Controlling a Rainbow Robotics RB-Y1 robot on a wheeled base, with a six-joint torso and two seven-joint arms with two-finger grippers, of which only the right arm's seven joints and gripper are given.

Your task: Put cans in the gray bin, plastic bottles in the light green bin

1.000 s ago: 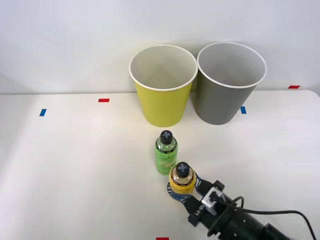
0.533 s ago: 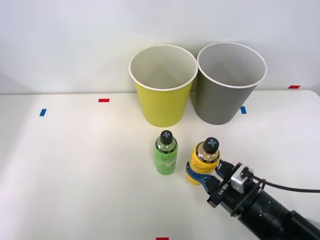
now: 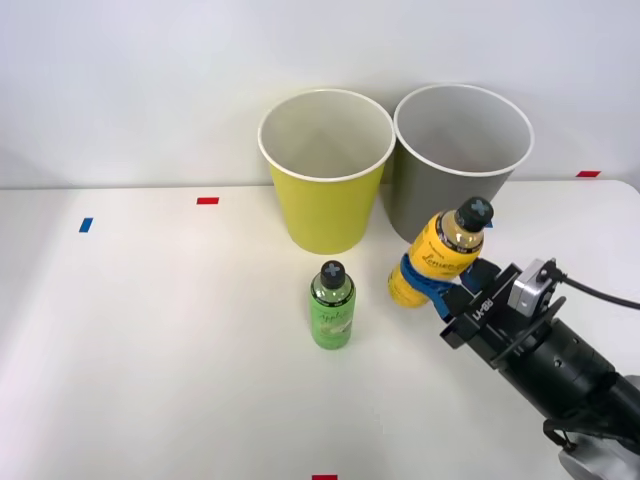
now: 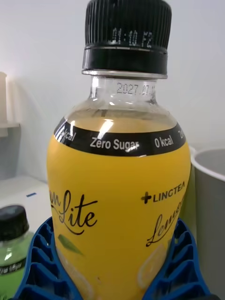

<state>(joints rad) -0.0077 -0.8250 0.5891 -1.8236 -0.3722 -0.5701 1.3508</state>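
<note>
My right gripper (image 3: 424, 284) is shut on the yellow-orange plastic bottle (image 3: 437, 256), which hangs tilted above the table just in front of the gray bin (image 3: 450, 190). Up close, that bottle (image 4: 117, 187) sits between my blue ribbed fingers (image 4: 40, 267), its black cap on top. The green plastic bottle (image 3: 331, 306) stands upright on the table to the left of the gripper, in front of the light green bin (image 3: 325, 185); its cap (image 4: 11, 222) shows beside my finger. Both bins stand side by side at the back, open and pale inside. No cans are in sight.
Small red tape marks (image 3: 207, 201) and blue tape marks (image 3: 85, 225) dot the white table (image 3: 150, 350). A white wall rises right behind the bins. The black arm and its cable (image 3: 600, 295) cross the table's front right corner.
The gripper has lifted the yellow-orange bottle off the table from beside the green bottle and carried it up, right and back toward the gray bin. The green bottle has stayed put.
</note>
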